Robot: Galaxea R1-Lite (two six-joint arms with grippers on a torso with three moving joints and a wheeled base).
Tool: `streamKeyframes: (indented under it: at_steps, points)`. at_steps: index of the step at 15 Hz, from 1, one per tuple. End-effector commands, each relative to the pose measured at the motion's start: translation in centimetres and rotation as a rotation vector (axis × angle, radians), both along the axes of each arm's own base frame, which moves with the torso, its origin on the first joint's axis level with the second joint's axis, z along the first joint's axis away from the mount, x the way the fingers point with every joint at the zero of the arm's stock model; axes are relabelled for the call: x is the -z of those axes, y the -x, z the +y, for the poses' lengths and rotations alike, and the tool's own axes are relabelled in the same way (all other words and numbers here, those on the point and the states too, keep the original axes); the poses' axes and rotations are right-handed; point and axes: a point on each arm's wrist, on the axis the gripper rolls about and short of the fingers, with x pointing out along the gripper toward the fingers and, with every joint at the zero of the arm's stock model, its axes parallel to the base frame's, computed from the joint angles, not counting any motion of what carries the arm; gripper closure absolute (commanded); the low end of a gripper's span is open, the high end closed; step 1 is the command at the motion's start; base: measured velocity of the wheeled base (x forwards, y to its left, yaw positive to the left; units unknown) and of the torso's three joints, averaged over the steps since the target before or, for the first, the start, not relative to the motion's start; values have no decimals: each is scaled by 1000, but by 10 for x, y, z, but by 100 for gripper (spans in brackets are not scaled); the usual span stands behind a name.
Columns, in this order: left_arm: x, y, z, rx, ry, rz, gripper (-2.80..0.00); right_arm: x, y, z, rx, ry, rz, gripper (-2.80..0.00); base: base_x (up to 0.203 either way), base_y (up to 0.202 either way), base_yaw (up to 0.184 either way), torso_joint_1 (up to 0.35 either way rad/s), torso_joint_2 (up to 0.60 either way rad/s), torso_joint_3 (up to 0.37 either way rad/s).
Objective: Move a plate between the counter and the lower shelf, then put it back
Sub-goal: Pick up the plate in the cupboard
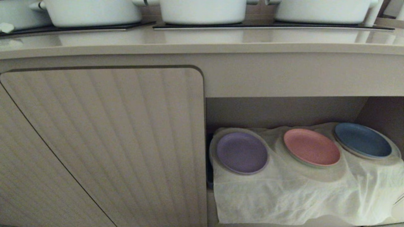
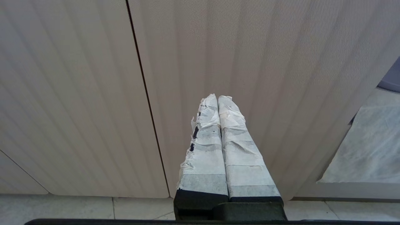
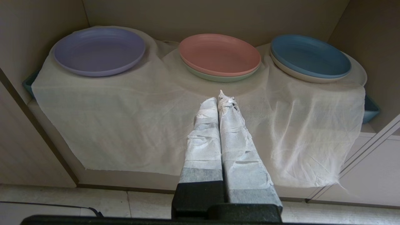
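The right gripper point(image 3: 218, 98) is seen clenched, its taped fingers point(image 3: 203, 137) pressed together with nothing between them, poised in front of the lower shelf point(image 1: 284, 110) and short of the white cloth point(image 1: 284, 195). The left gripper point(image 2: 217, 97) is likewise pressed closed and empty, facing the ribbed cupboard door point(image 1: 110, 142) beside the shelf.

Neither gripper is shown in the head view. The counter point(image 1: 202, 41) above the shelf, with its black hob panels point(image 1: 268, 26) and white pots point(image 1: 202, 11), is shown in that view alone. Only in the wrist views is a pale tiled floor point(image 3: 78, 200) seen below the shelf.

The plate point(image 1: 242, 152) is found on the cloth inside the shelf, at the end nearest the door. A salmon-pink plate point(image 1: 311, 146) is placed mid-shelf, stacked on a pale green one point(image 3: 218, 76), a detail made plain only by the right wrist view. A dark blue plate point(image 1: 363, 140) is stacked on a white plate point(image 3: 293, 73) at the shelf's far end. The cloth is draped, wrinkled, over the shelf's front edge.
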Motion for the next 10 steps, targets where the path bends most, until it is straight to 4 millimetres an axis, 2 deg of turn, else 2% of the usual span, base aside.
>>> streamKeyframes:
  at_steps: [1,10]
  points:
    - [0,0,0,-1,0,1,0,0,0,0,-1,2,1,0,0,0,0,0,0,0]
    - [0,0,0,-1,0,1,0,0,0,0,-2,-1,0,0,0,0,0,0,0,0]
